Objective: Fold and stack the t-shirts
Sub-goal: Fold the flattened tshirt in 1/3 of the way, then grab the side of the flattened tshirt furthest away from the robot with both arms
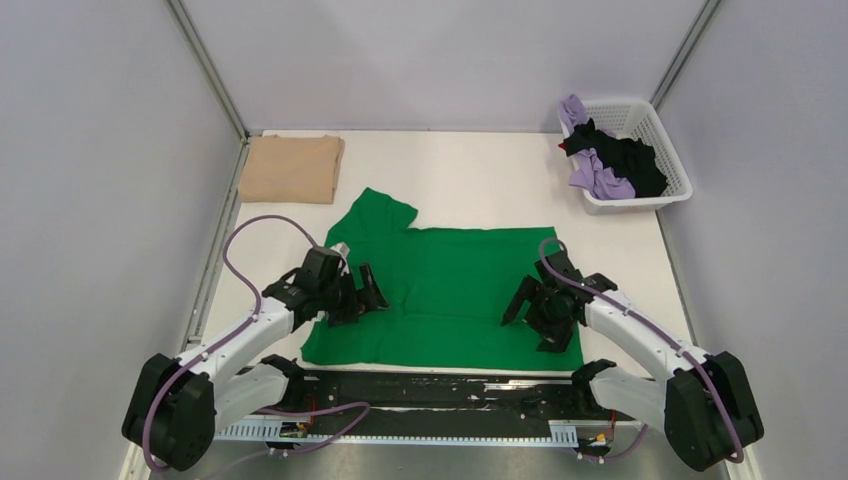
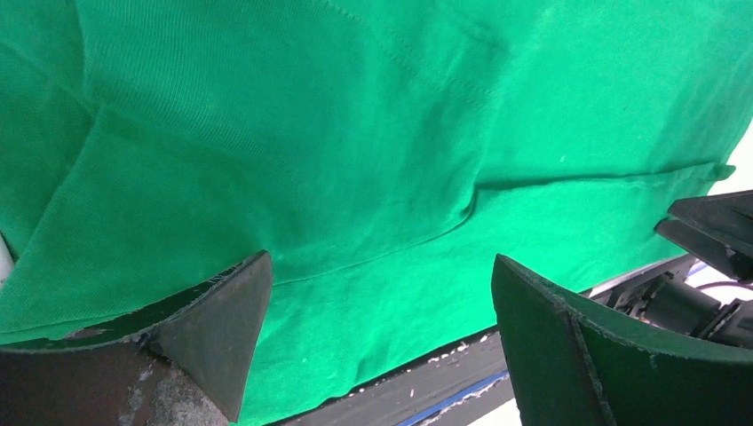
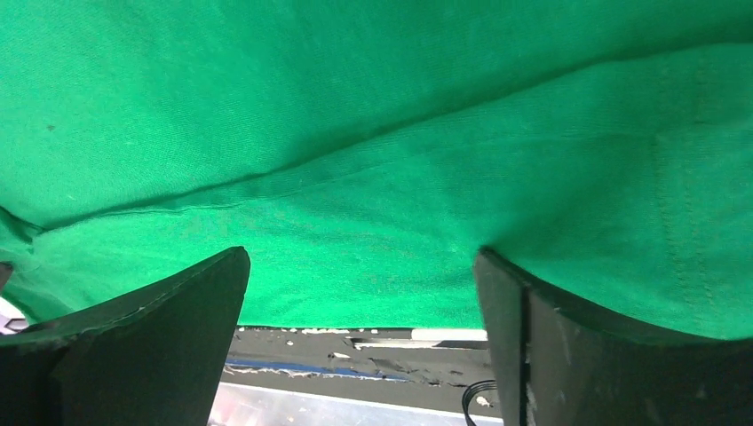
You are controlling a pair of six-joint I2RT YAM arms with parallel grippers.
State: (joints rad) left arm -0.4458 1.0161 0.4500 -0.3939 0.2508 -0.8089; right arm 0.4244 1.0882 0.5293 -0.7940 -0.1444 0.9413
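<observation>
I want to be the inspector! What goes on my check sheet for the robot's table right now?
Surface: white table, flat.
Job's things: green t-shirt spread flat; tan t-shirt folded, far left corner; lilac t-shirt and black t-shirt crumpled in the white basket.
Clutter: only the basket, far right corner.
Grippers: left gripper and right gripper open, above the green t-shirt.
Cables: purple cables loop along both arms.
Surroundings: plain pale walls.
</observation>
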